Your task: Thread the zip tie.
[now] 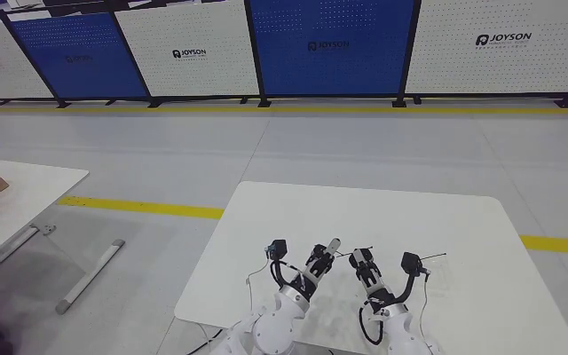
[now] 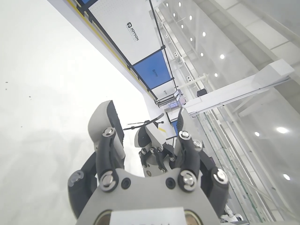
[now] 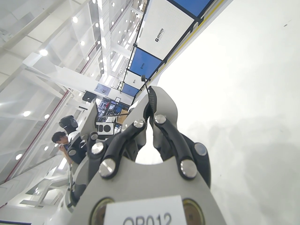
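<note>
— Where is the zip tie (image 3: pixel 145 84)?
— In the right gripper (image 3: pixel 150 97). Its jaws are closed on the black strip. The end with the small head sticks out past the tips, near the middle of the right wrist view.
— And the left gripper (image 2: pixel 147 113)?
— Its jaws stand wide and hold nothing. In the left wrist view, the right gripper with the tie is seen between them, farther off.
— Both over the tabletop (image 1: pixel 293 213)?
— Yes, at the lower centre of the top view, with their tips near each other.
</note>
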